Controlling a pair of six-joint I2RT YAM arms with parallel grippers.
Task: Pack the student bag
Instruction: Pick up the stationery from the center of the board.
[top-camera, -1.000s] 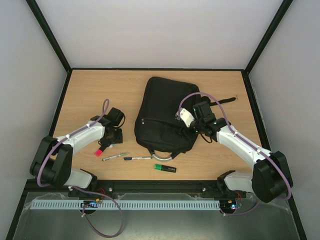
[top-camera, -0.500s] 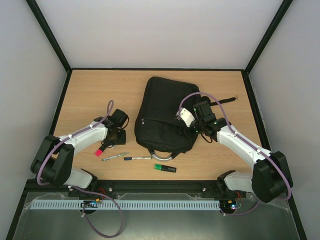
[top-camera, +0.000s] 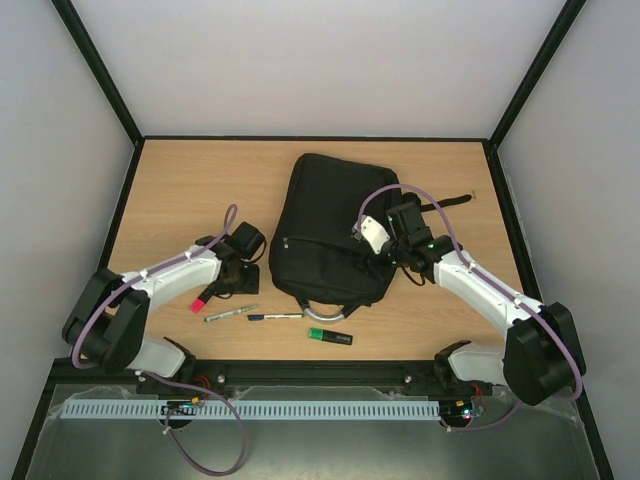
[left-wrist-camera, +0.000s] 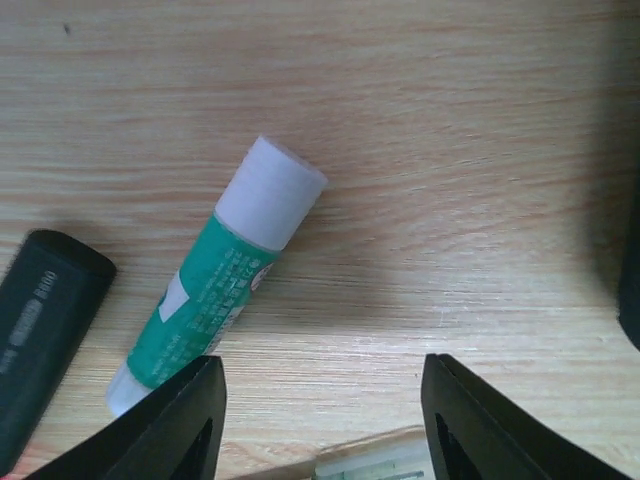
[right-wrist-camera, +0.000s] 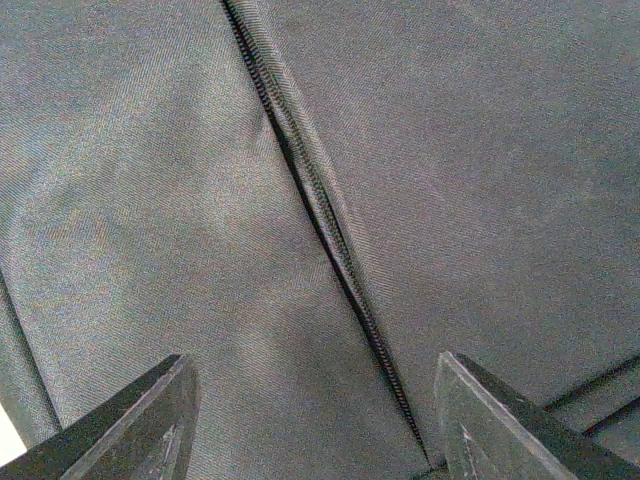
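The student bag (top-camera: 325, 235) is a large black fabric backpack lying flat mid-table, its grey handle (top-camera: 322, 312) toward the near edge. My right gripper (top-camera: 388, 250) hovers open over the bag's right part. In the right wrist view an open zip (right-wrist-camera: 320, 230) runs between the open fingers of the right gripper (right-wrist-camera: 312, 375), which hold nothing. My left gripper (top-camera: 238, 270) is open just left of the bag. In the left wrist view the left gripper (left-wrist-camera: 322, 380) stands over bare wood, with a green glue stick (left-wrist-camera: 215, 280) by its left finger.
A black marker with a red end (top-camera: 200, 300), a silver pen (top-camera: 230, 313), a blue pen (top-camera: 275, 317) and a green highlighter (top-camera: 330, 337) lie near the front edge. The left wrist view shows the marker (left-wrist-camera: 40, 330), a clear pen (left-wrist-camera: 370, 462) and the bag's edge (left-wrist-camera: 630, 290).
My left gripper has shifted right toward the bag and slightly nearer the front edge. The right arm and the bag have not moved.
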